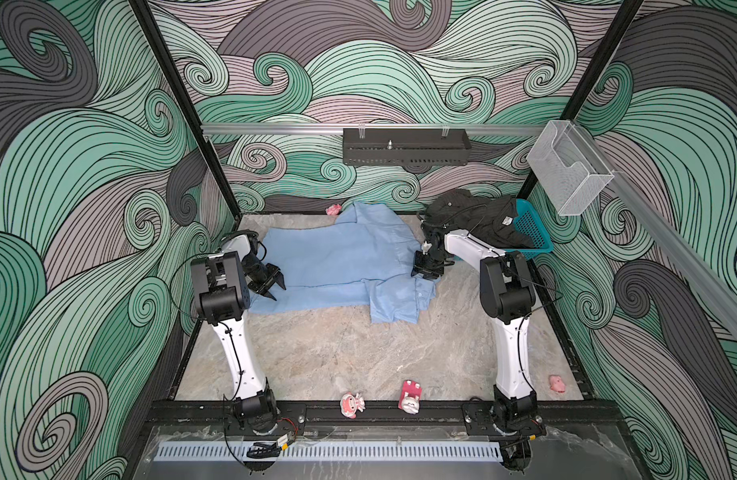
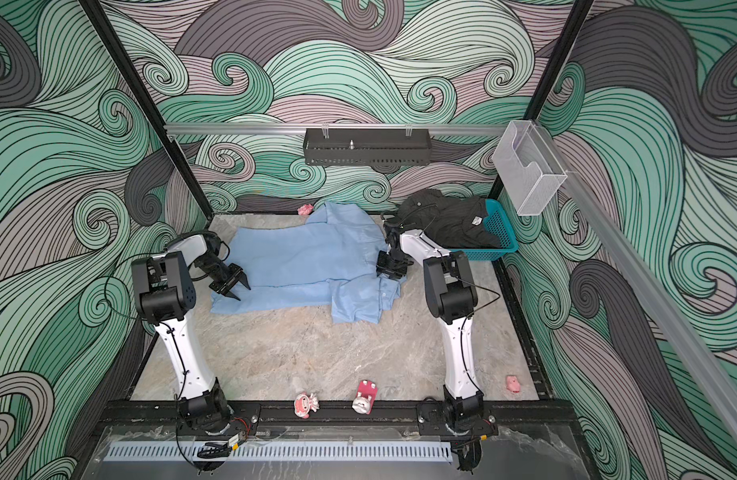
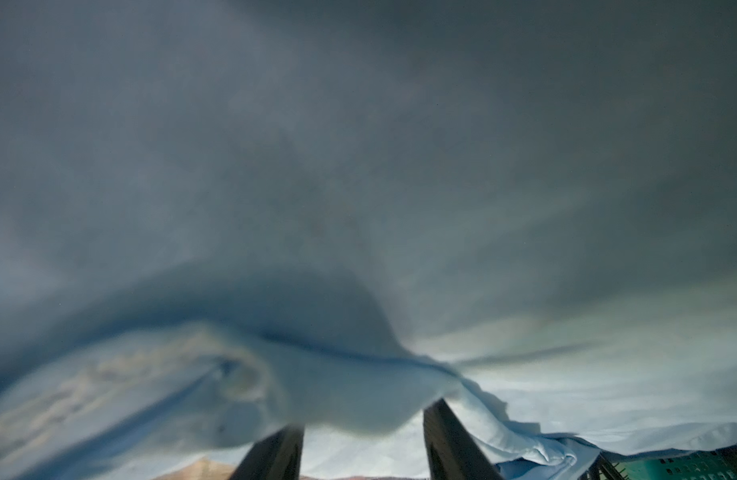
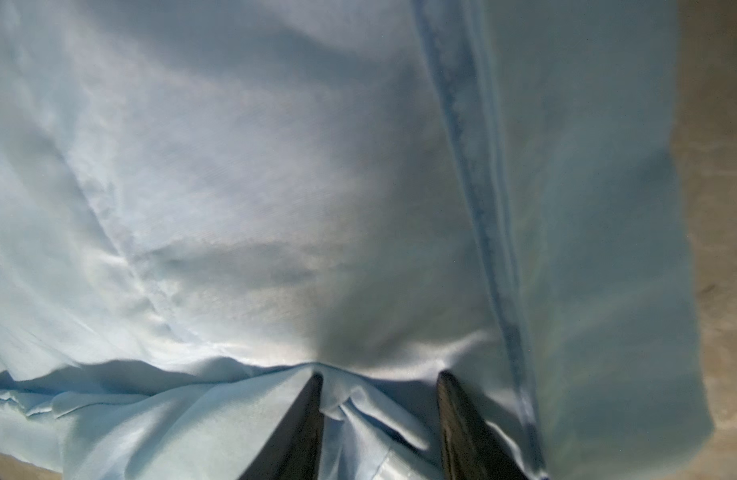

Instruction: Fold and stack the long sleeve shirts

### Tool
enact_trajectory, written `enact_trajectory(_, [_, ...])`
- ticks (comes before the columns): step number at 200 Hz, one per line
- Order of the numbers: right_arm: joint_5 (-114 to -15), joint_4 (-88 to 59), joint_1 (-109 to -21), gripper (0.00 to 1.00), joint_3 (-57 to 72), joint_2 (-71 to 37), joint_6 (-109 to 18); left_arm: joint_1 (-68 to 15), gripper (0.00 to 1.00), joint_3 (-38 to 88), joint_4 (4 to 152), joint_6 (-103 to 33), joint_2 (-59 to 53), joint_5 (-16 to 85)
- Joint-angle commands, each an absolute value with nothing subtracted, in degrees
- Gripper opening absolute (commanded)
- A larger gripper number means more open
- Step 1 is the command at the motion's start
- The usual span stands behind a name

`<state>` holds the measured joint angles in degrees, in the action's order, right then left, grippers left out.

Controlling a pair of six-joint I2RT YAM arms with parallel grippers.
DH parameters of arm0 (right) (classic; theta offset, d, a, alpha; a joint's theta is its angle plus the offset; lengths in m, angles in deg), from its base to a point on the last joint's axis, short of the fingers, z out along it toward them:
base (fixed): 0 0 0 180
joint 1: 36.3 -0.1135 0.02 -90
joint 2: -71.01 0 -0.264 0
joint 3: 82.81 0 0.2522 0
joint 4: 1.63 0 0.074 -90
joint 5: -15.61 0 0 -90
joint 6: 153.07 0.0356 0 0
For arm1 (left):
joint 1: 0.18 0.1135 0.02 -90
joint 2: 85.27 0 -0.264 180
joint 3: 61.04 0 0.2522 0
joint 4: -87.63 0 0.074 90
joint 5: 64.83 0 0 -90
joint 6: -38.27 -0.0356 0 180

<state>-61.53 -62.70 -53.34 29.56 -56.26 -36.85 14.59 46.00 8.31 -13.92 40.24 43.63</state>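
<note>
Blue shirt (image 1: 337,257): whole in top views

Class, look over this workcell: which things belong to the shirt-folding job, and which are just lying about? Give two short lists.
Belongs to the job: light blue shirt; dark shirt, heaped in the teal basket.

Lying about: pink figurine; red-and-white toy; pink toy at the right; small pink object by the back wall; black tray; clear holder.
</note>
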Motion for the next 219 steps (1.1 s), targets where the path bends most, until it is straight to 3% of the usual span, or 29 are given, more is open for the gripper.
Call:
enact_trajectory(1, [-63.2,-66.1,-53.5,0.46,23.1,-53.9,-37.8,14.8,0.49,43.4,6.1,-15.8,41.4,40.1])
enact_trajectory(65, [-64.0,-63.8,-55.6,0.46,3.8,-40.2,-38.4,14.8,0.5,31.7,6.0,-20.1,28.8,38.6])
enact_trajectory(112, [-68.8,-67.5,-56.1,0.52,4.8,-25.5,-38.3,10.4,0.56,34.8,2.4,-24.4,17.0,38.0])
enact_trajectory(168, [-69.7,-70.9,-56.2,0.57,3.3,-15.0,-37.3,-10.0,0.55,28.0,10.7,-29.1,3.6,43.8])
enact_trajectory(219, [-68.1,-71.1,-56.3,0.57,0.4,-13.2,-36.7,-32.0,0.58,21.6,22.5,-22.5,6.6,49.3])
